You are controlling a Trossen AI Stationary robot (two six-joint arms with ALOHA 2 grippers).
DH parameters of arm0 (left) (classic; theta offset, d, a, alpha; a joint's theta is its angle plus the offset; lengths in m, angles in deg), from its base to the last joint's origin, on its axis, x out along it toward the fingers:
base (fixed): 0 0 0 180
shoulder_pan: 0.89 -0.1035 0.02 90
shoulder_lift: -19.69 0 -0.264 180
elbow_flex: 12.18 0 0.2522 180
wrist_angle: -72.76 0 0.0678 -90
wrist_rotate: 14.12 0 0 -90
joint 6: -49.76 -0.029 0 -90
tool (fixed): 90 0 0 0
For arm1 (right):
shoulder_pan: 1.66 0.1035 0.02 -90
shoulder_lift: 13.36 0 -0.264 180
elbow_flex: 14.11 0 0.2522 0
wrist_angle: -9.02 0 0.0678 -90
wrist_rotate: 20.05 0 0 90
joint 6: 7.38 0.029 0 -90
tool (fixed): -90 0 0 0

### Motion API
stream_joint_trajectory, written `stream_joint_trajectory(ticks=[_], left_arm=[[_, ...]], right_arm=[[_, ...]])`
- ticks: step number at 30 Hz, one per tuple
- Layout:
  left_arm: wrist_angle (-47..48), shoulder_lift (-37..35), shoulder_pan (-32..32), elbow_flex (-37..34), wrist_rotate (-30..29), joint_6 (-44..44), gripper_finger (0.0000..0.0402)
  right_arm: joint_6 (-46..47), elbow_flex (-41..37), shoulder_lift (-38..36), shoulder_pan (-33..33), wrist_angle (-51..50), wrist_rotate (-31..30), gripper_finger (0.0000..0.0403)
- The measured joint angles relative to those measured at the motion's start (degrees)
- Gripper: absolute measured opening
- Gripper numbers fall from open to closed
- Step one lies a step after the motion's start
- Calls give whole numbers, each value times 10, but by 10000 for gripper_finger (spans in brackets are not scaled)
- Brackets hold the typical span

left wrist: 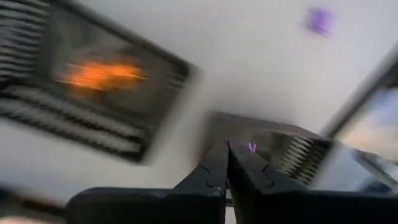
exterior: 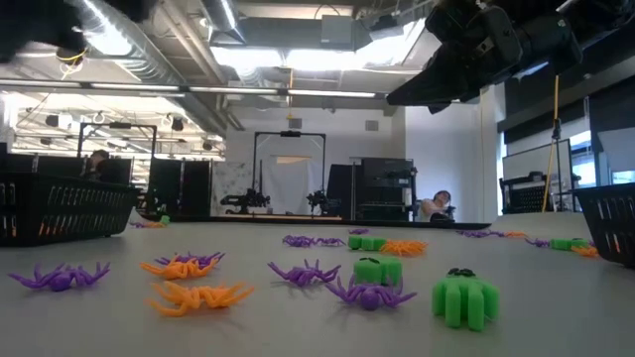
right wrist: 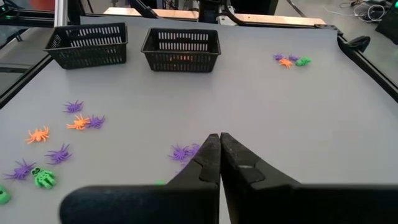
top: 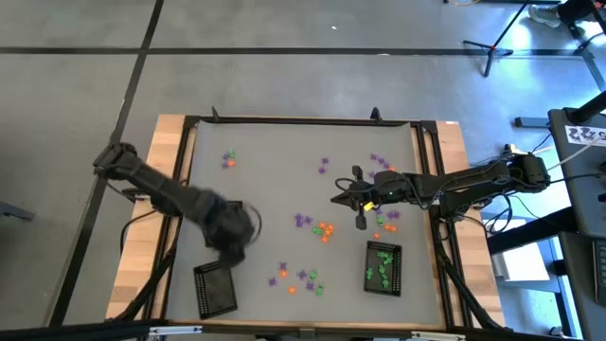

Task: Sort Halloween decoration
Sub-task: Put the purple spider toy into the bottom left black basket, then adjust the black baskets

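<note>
Across grey table (top: 284, 180): Halloween decoration (top: 324, 230) scattered as tiny purple, orange, green trinkets, mostly centre and near edge, few at far left. Green ones lie in right mesh tray (top: 383, 268). Left mesh tray (top: 215, 289) near front left. Left end effector (left wrist: 227, 163) above table near left tray, fingers shut, tiny purple bit at tips. Right end effector (top: 357, 201) over centre-right scatter, fingers shut, nothing held.

Left wrist view blurred, orange smear (left wrist: 99, 74) in tray (left wrist: 37, 118) unidentifiable
</note>
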Motion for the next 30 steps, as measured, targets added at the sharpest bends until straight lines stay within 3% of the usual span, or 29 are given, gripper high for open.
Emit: stream_joint_trajectory(ticks=[5, 8, 12, 16, 22, 26, 30], left_arm=[[-108, 18, 89, -27, 3, 116, 0], [-117, 29, 122, -43, 3, 177, 0], [-118, 34, 151, -54, 10, 194, 0], [-118, 34, 154, -58, 10, 215, 17], [-110, 34, 150, -58, -2, 197, 94], [-36, 34, 134, -58, -18, 184, 127], [35, 34, 115, -58, -31, 154, 130]], right_arm=[[3, 0, 0, 0, 3, 0, 5], [11, 0, 0, 0, 4, 0, 5], [13, 0, 0, 0, 4, 0, 5], [15, 0, 0, 0, 4, 0, 5], [15, 0, 0, 0, 4, 0, 5], [15, 0, 0, 0, 4, 0, 5], [15, 0, 0, 0, 4, 0, 5]])
